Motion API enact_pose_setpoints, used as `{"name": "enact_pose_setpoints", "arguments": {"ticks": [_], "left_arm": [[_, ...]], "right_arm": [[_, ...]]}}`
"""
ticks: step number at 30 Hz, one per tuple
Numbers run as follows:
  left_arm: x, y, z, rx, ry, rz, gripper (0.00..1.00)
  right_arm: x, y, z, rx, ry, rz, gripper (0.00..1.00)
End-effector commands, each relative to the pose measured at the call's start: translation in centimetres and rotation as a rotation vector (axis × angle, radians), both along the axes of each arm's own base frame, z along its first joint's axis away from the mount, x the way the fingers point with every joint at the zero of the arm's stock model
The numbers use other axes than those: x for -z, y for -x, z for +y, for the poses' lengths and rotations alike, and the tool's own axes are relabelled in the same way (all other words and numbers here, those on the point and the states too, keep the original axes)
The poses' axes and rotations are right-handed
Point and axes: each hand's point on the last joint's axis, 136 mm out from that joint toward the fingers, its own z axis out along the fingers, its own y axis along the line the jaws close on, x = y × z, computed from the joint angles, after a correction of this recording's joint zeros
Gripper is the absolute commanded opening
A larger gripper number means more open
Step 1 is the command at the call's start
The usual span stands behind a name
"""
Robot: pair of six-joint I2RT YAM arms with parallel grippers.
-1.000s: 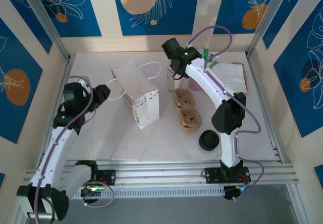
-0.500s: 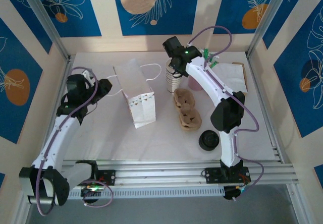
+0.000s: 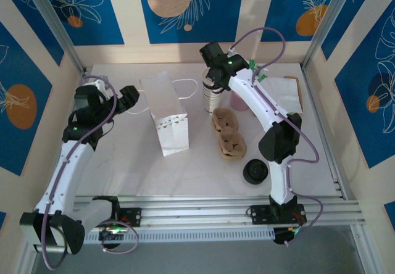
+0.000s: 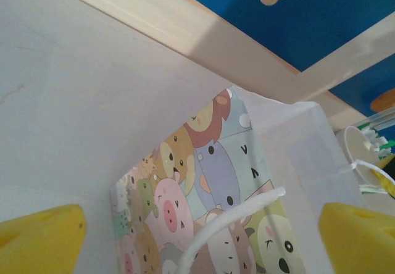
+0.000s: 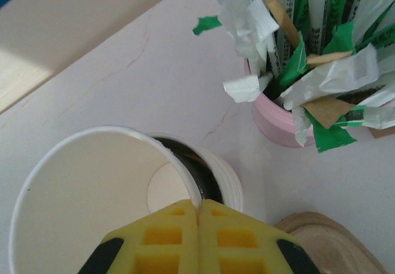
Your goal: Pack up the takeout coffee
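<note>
Cup lids (image 3: 255,172): low black stack at the near right of the table (image 3: 123,169), well apart from both grippers, not yet packed
Right gripper (image 5: 197,215): jaws pressed together, seemingly pinching the rim of the top paper cup (image 5: 80,212) on the stack (image 3: 212,98) at the far middle
Left gripper (image 4: 200,234): fingers spread wide and holding nothing, aimed at the bag (image 3: 166,120), its handle (image 4: 247,207) looping between them, probably to steady or open it
Bag: stands upright left of centre, cartoon animals printed on one face, mouth up, likely so a cup can be lowered in
Cup carrier (image 3: 228,135): brown cardboard, between bag and lids, wells empty, probably there to seat the cup before packing
Pink pot (image 5: 278,123): just beside the stack, stuffed with wrapped sticks and straws
Surface: plain white top, aluminium rail (image 3: 247,203) along the near edge
Room: cream walls (image 3: 123,8) with blue panels (image 3: 185,15), leaf outlines and orange discs
</note>
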Motion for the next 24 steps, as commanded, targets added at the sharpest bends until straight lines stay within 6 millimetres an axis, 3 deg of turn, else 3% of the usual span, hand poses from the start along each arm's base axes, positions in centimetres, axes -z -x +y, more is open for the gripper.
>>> {"name": "enact_pose_setpoints", "arguments": {"ticks": [1, 7, 11, 15, 18, 24], "left_arm": [[-2.3, 1.3, 1.5, -0.053, -0.057, -0.019, 1.0], [-3.6, 3.2, 1.3, -0.041, -0.036, -0.029, 1.0], [-3.8, 5.0, 1.1, -0.03, -0.018, -0.015, 1.0], [-3.9, 7.2, 1.5, -0.055, -0.012, -0.022, 1.0], [-3.5, 8.4, 0.8, -0.032, 0.054, -0.031, 0.98], [0.0, 10.9, -0.5, 0.017, 0.13, 0.078, 0.94]], "right_arm": [[-7.0, 1.0, -0.2, -0.02, -0.063, -0.158, 0.0], [-10.5, 2.8, 0.1, -0.068, -0.071, -0.231, 0.0], [-13.4, 5.3, 0.3, -0.131, -0.086, -0.282, 0.0], [-15.8, 9.0, 1.1, -0.266, -0.034, -0.337, 0.0], [-16.9, 12.4, 0.5, -0.342, -0.009, -0.352, 0.0], [-15.9, 19.2, -0.7, -0.528, -0.015, -0.33, 0.0]]}}
